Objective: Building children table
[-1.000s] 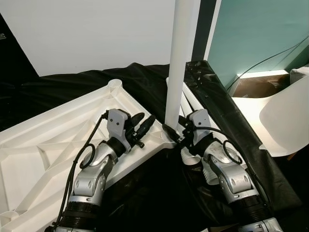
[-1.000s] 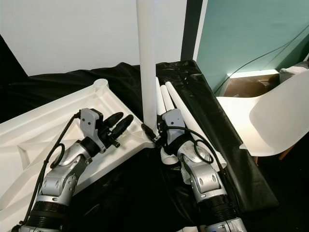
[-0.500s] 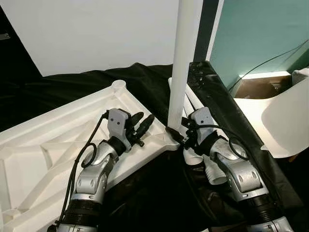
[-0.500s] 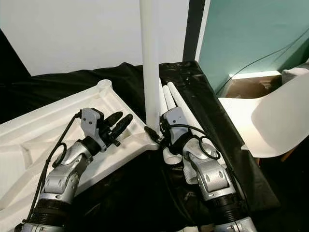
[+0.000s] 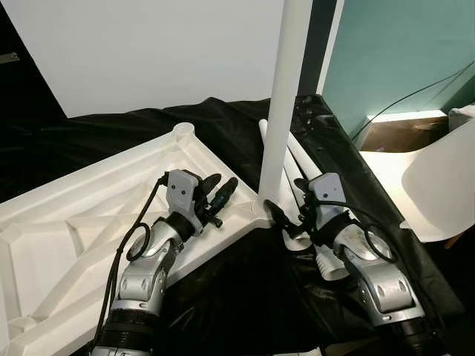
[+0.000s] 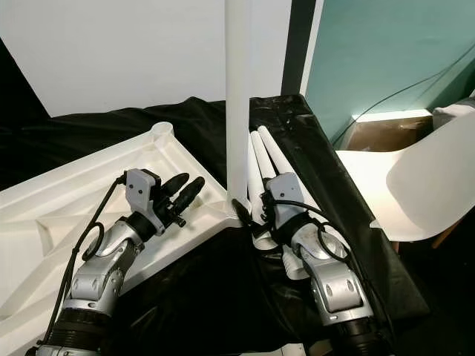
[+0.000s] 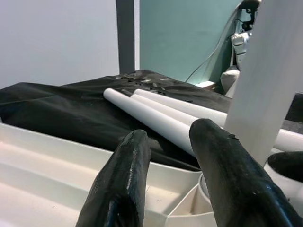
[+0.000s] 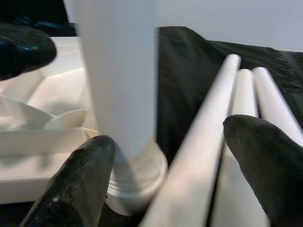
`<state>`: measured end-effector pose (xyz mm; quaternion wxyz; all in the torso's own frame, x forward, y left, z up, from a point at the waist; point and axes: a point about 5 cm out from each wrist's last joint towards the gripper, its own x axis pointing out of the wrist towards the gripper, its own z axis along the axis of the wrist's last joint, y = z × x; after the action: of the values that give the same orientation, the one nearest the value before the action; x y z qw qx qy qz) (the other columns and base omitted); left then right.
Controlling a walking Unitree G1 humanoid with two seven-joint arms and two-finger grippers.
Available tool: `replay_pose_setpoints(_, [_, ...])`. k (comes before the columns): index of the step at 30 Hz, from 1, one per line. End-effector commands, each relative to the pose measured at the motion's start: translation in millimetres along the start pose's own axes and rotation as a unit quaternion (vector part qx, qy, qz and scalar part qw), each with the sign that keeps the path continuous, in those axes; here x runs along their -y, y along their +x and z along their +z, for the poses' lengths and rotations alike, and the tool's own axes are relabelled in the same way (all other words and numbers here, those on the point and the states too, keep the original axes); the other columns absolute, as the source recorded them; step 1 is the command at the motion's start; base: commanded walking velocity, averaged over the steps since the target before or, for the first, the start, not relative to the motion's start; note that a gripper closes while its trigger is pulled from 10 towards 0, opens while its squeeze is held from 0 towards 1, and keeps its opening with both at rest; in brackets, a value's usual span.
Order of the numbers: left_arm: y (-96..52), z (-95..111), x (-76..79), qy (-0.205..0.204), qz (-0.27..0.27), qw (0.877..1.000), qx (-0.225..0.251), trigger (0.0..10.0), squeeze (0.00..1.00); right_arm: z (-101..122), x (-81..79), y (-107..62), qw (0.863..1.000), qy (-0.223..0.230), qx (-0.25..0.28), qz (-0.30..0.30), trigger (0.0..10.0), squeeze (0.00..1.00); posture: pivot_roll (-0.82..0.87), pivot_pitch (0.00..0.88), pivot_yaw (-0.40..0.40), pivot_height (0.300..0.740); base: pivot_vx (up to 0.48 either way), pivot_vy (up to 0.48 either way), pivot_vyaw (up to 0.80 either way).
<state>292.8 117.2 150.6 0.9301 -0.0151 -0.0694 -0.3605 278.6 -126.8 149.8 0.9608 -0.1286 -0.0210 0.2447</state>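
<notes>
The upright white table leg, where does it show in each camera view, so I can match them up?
Left eye: upright leg centre-right, foot in the tabletop's near corner socket.
Right eye: at centre.
Left wrist: pale slanted bar at the right edge, behind the left gripper's fingers.
Right wrist: broad blurred column, upper left, between the right gripper's fingers.
Shared landmark: the three loose legs lying on black cloth beside it.

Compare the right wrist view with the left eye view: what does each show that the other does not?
The right wrist view alone shows, close up, the threaded collar where the upright leg enters its corner socket. The left eye view alone shows the whole left claw over the upturned tabletop, the white chair and the teal wall. Both show the right claw open beside the upright leg and the spare legs on black cloth.
</notes>
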Motion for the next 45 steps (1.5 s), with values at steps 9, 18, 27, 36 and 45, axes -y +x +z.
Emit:
replay_pose_setpoints(9, [-0.9,-5,-7.2,0.005,0.051,0.999,-0.005,10.0,0.0,5,-15.2,-2.7,0.99,-0.02,-0.011,0.141,0.0,0.0,-0.01,0.0,0.026,0.74,0.0,0.0,0.0])
replay_pose_setpoints(18, [2.9,-2,-7.4,0.007,0.055,0.998,0.003,10.0,0.0,-8,1.4,24.7,0.975,-0.059,-0.043,0.208,0.0,0.0,0.01,0.0,0.012,0.74,0.0,0.0,0.0])
replay_pose_setpoints(27, [-1.4,0,-9.2,0.01,0.068,0.998,0.007,10.0,0.0,-15,15.4,47.9,0.957,-0.104,-0.075,0.26,0.0,0.0,0.06,0.0,-0.01,0.74,0.0,0.0,0.0])
replay_pose_setpoints(36, [-7.8,-1,-7.4,0.01,0.077,0.997,0.005,10.0,0.0,4,35.3,90.7,0.967,-0.128,-0.063,0.212,0.0,0.0,0.09,0.0,-0.013,0.74,0.0,0.0,0.0])
replay_pose_setpoints(45, [-17.8,-4,-5.2,0.003,0.055,0.998,-0.014,10.0,0.0,10,36.6,95.3,0.974,-0.107,-0.038,0.198,8.0,0.0,0.1,0.0,-0.01,0.74,0.0,0.0,0.0])
